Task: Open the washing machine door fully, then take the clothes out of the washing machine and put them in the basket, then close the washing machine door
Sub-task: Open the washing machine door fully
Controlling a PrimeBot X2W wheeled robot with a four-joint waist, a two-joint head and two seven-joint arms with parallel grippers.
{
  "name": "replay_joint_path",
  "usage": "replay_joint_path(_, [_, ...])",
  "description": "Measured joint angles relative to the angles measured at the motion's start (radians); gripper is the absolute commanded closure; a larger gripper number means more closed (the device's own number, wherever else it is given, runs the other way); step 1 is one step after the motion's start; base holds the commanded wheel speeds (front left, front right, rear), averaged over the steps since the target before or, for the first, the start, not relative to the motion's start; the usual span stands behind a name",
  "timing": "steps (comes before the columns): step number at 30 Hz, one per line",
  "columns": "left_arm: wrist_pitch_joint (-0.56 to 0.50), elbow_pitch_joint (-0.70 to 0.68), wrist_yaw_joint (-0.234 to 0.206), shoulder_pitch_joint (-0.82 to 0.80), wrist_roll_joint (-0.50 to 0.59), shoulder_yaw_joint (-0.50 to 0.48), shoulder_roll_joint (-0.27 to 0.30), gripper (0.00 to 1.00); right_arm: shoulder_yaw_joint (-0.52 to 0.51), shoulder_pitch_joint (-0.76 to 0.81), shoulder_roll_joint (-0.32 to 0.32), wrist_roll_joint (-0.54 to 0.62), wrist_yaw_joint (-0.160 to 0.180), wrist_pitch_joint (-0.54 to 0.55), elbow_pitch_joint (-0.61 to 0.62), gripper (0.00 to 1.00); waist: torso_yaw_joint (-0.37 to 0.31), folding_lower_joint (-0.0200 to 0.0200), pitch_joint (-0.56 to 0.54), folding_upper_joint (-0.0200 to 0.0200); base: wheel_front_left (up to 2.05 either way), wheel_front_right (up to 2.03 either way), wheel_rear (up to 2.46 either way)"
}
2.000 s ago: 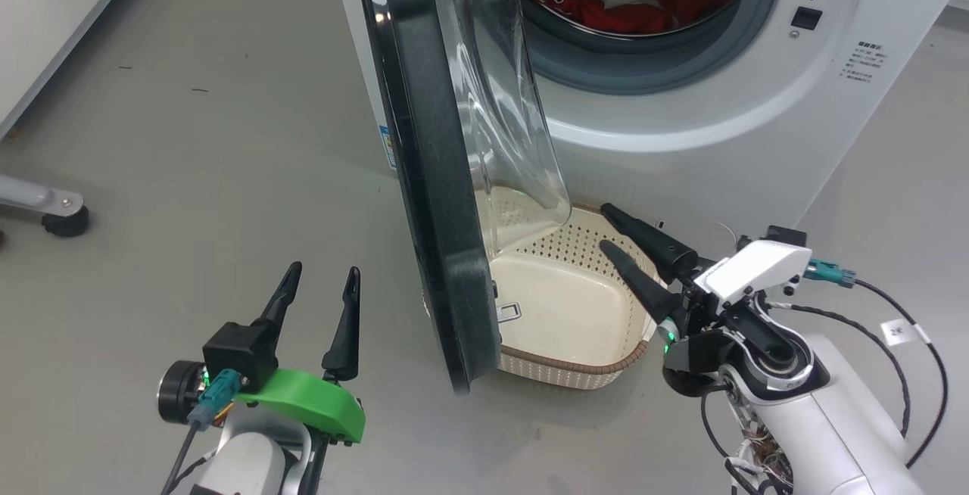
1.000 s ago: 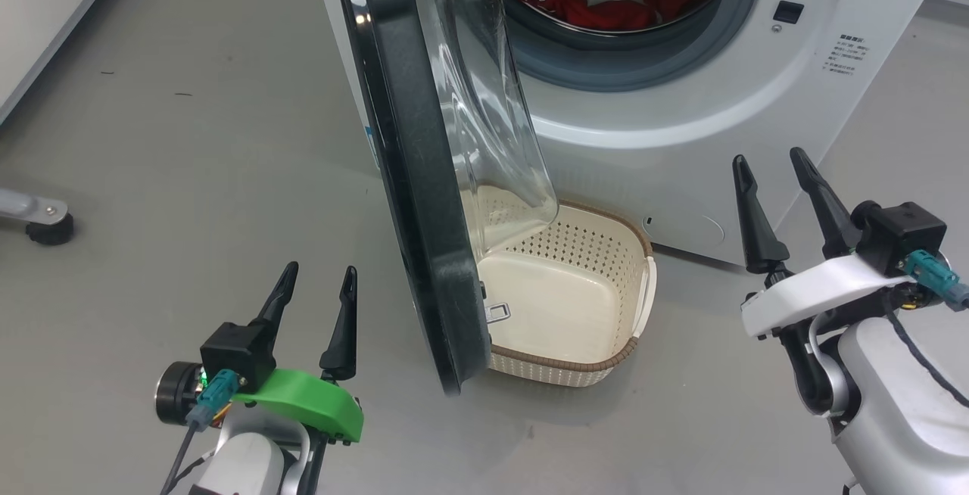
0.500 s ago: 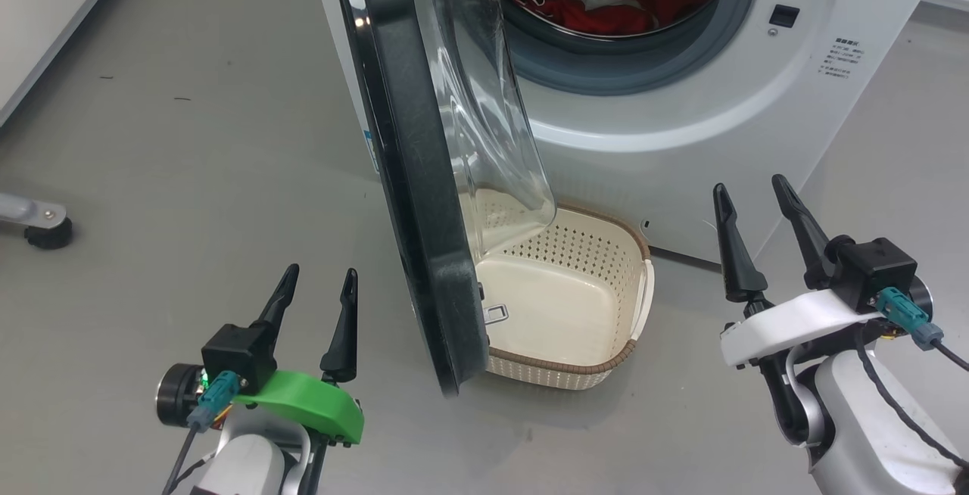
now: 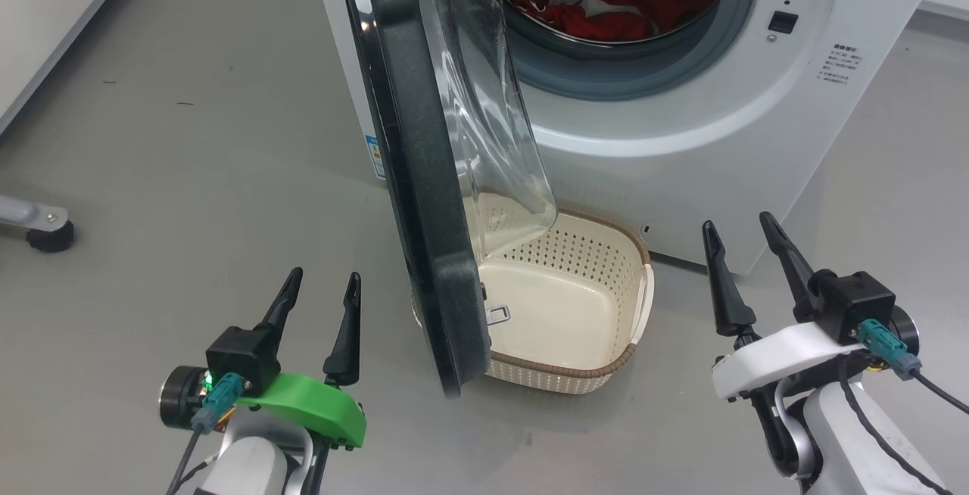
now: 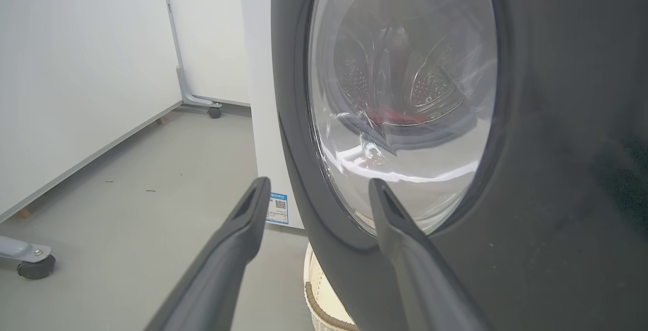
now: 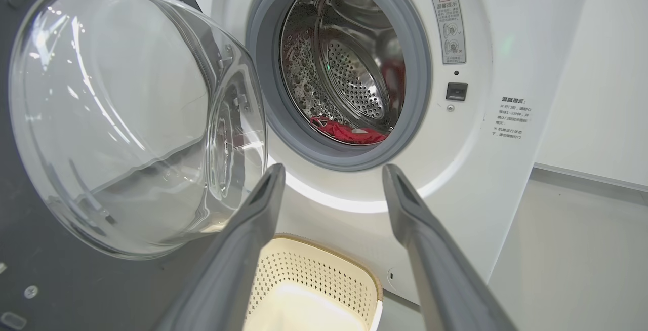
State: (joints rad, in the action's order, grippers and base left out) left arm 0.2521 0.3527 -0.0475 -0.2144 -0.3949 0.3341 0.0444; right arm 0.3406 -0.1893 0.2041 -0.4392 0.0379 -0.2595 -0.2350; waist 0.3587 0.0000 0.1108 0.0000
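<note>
Right gripper [image 4: 736, 222] has drawn back from above the basket [image 4: 556, 378] to its right, low over the floor, jaws apart and empty.
Left gripper [image 4: 325, 274], also spread wide and holding nothing, sits unchanged on the outer side of the washing machine door [image 4: 424, 177], which stands swung out about square to the washing machine [image 4: 681, 139], overhanging the basket's left part. The clothes [image 4: 598, 10], a red and white bundle, lie low in the steel drum, up and left of the right gripper with a clear path. The door blocks the left arm, so the right is nearer. The basket, against the machine's front, is empty.
</note>
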Motion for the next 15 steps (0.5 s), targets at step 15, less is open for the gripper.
replay_joint_path(15, [0.0,0.001,0.0,0.007,0.0,0.005,0.0,0.0,-0.041,0.017,-0.035,0.029,-0.018,0.0,-0.014,0.0,0.005,0.0,-0.003,0.0,0.0,0.0,0.0])
